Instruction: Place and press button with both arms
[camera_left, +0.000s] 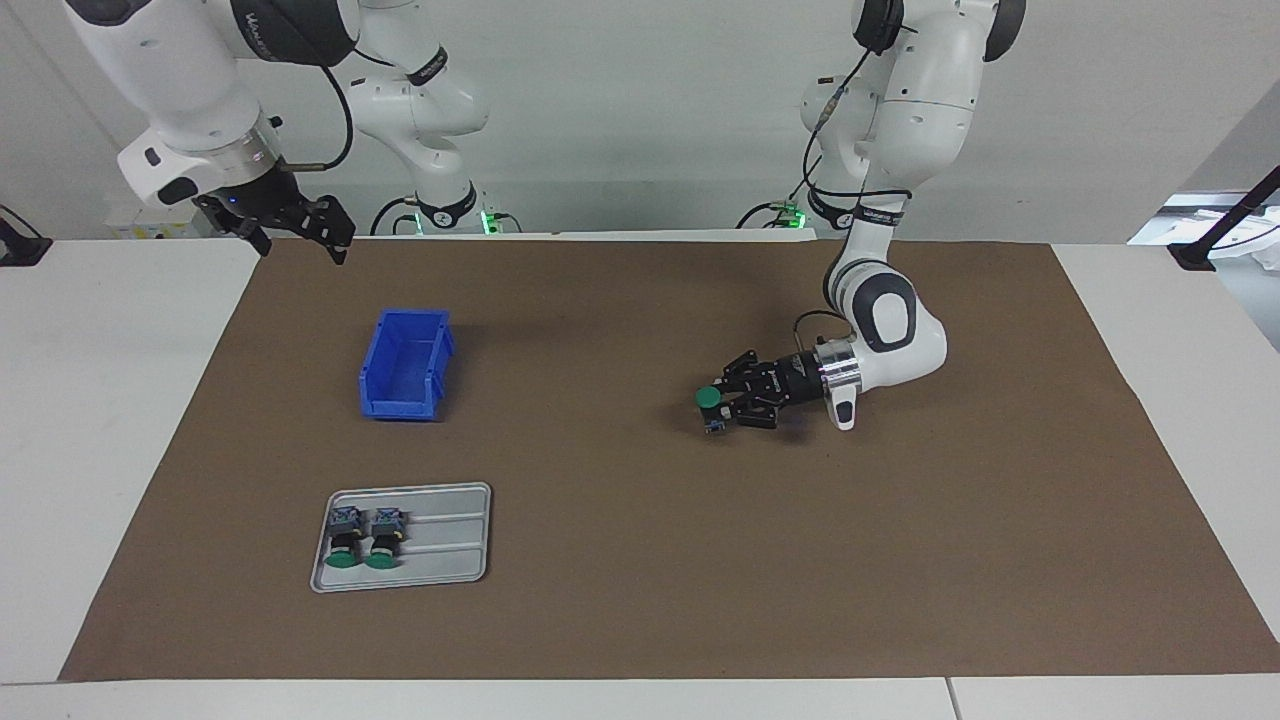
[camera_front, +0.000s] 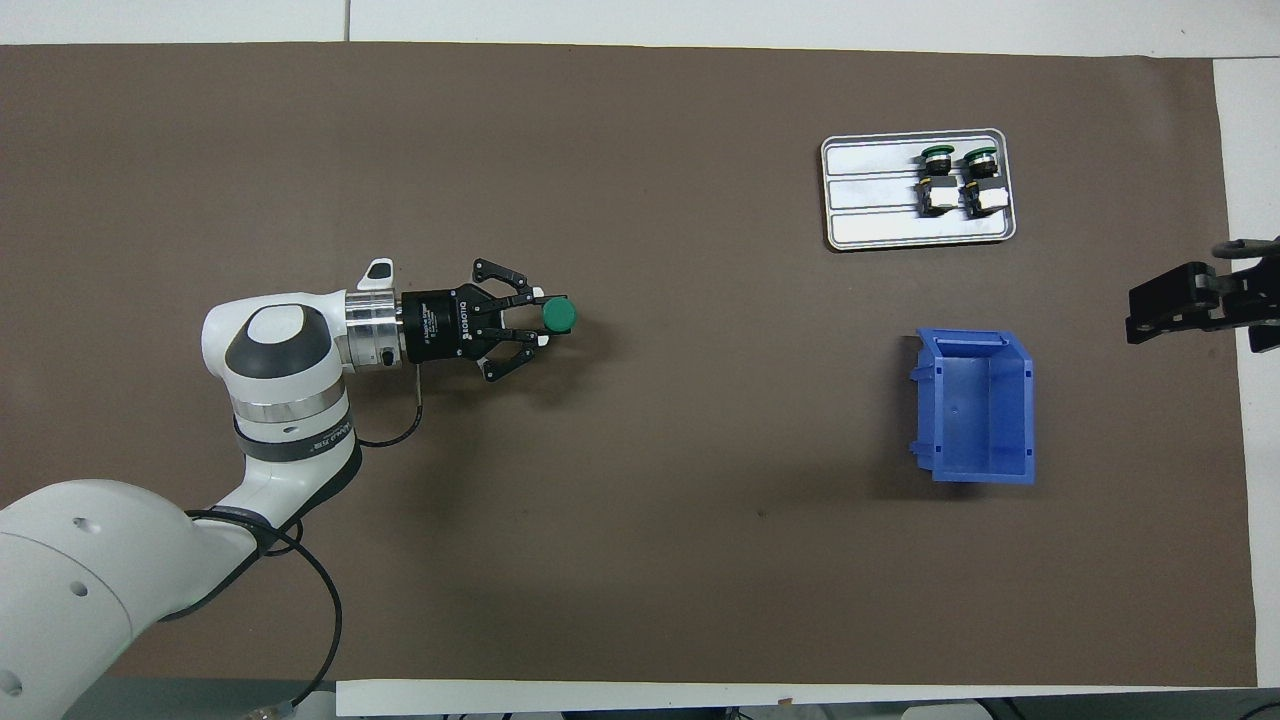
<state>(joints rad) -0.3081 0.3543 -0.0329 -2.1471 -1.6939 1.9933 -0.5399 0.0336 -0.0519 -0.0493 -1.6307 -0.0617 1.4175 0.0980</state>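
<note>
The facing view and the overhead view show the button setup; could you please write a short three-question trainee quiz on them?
1. True or false: the left gripper is shut on a button.
2. How many buttons lie in the grey tray?
3. Which is nearer to the robots: A, the blue bin, or B, the tray?

Key: 1 true. 2 two. 3 A. The right gripper waits open, raised at the right arm's end of the table.

Overhead, bare brown mat (camera_front: 640, 560) runs open from center toward 6 and 12 o'clock. Toward 3 o'clock the blue bin (camera_front: 975, 405) stands in the way; toward 2 o'clock, the grey tray (camera_front: 870, 190) with two buttons (camera_front: 958, 178)
</note>
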